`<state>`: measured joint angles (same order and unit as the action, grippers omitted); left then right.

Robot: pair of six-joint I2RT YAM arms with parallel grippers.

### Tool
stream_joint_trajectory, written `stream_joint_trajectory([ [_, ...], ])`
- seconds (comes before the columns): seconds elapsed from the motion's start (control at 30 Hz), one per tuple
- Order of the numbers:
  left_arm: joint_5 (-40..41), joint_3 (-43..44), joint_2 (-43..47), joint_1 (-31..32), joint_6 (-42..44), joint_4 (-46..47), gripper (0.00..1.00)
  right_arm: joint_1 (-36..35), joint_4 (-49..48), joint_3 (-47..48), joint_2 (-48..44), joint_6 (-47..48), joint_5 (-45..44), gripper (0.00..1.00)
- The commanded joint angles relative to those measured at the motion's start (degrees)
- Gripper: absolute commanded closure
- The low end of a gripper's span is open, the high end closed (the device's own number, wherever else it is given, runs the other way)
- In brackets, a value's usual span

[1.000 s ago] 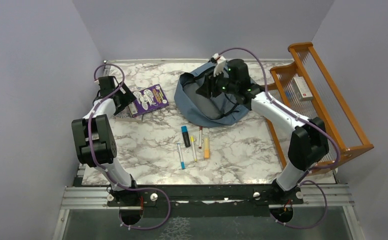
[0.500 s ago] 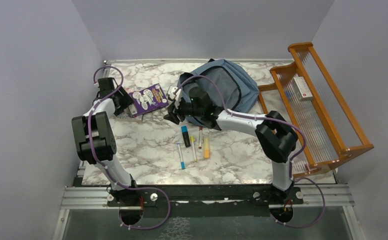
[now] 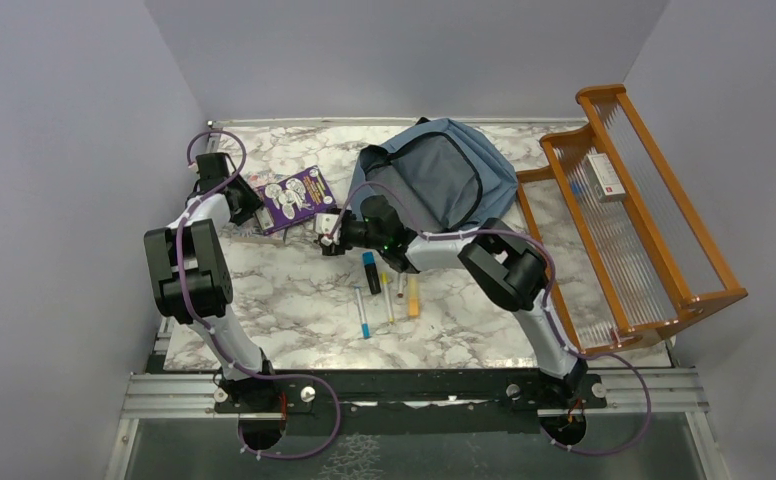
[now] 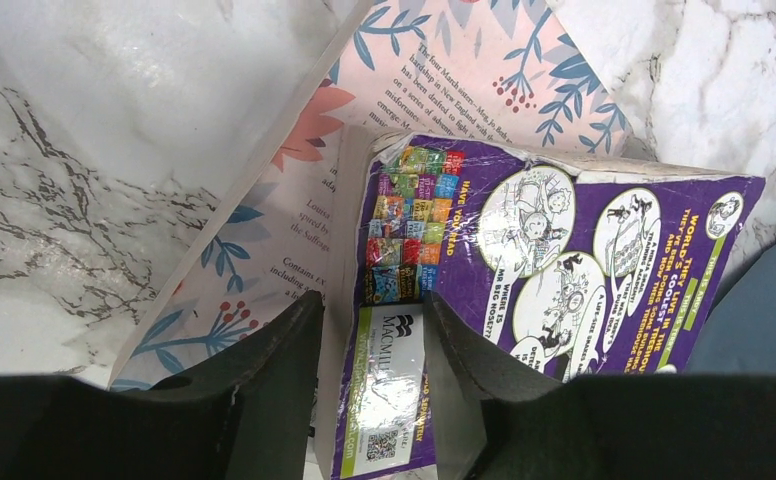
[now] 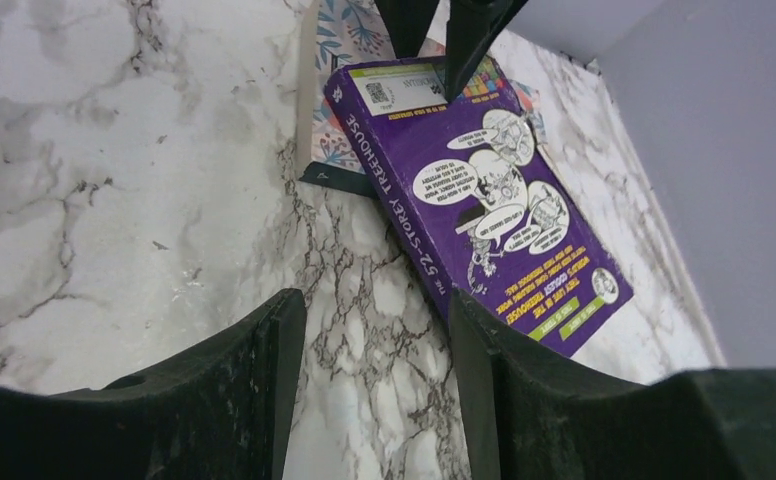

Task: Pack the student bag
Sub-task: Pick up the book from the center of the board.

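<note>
The left gripper (image 4: 372, 300) sits half apart over the end of the thick purple paperback book (image 4: 564, 260), pinching or not I cannot tell, so it should squeeze tight before lifting toward the soft dusty-blue student bag (image 3: 439, 175) just right of that book, while the right gripper (image 5: 374, 300) stands apart and empty.

Left arm (image 3: 186, 275) and right arm (image 3: 509, 265): white links, boxy black joints, looping purple cables. Left tool (image 4: 369, 330) and right tool (image 5: 376, 325) have matte black fingers (image 4: 264, 385).
</note>
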<state>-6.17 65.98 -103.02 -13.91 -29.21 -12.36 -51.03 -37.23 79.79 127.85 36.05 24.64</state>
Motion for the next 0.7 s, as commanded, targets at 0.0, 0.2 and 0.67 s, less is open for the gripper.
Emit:
stream_joint_trajectory([
  [0.0,1.7,0.3,-2.6,-0.7,0.7,-3.5,0.59,-1.8,-6.7,2.6,3.2,14.4,-2.6,0.39],
  [0.2,1.0,0.5,-2.8,-0.7,0.4,-3.6,0.59,-3.0,-7.2,5.7,7.1,25.7,-7.6,0.36],
  [0.67,-0.9,0.6,-3.2,-0.7,-0.4,-3.6,0.59,-4.4,-6.9,13.0,17.2,39.5,-18.9,0.33],
])
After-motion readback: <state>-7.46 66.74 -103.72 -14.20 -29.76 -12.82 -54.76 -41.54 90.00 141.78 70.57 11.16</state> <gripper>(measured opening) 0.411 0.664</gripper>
